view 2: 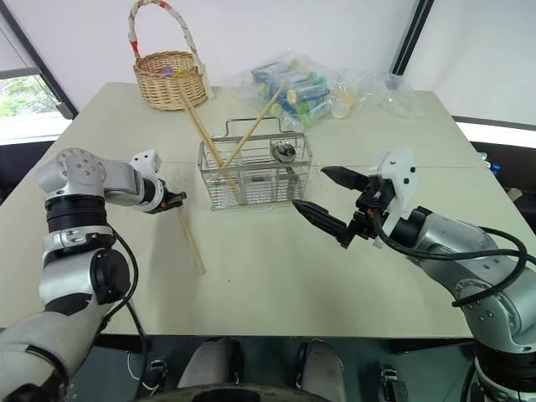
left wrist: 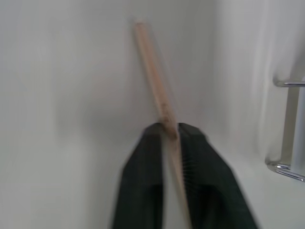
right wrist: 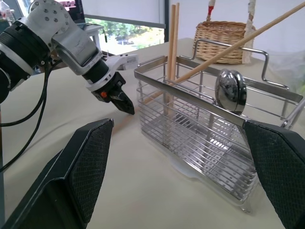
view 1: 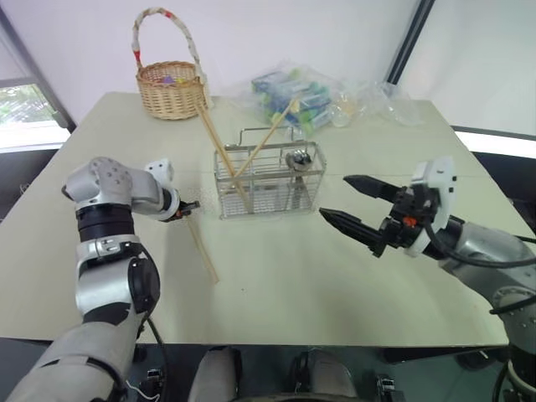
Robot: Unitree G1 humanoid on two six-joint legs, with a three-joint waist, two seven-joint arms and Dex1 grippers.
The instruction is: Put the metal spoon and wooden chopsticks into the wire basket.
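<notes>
The wire basket (view 1: pixel 268 199) stands mid-table. Three wooden chopsticks (view 1: pixel 219 142) lean up out of it, and the shiny bowl of the metal spoon (view 1: pixel 297 159) shows at its right end. One more chopstick (view 1: pixel 203 251) lies flat on the table, left of the basket. My left gripper (view 1: pixel 188 208) points down at that stick's far end and is shut on it; in the left wrist view the stick (left wrist: pixel 152 76) runs between the closed fingers (left wrist: pixel 190 157). My right gripper (view 1: pixel 335 197) hovers open to the right of the basket, holding nothing.
A round wicker basket (view 1: pixel 172 88) with a tall looped handle sits at the back left. Clear plastic bags of small coloured items (view 1: pixel 293 92) lie behind the wire basket. The table's front edge (view 1: pixel 276 342) runs close below both arms.
</notes>
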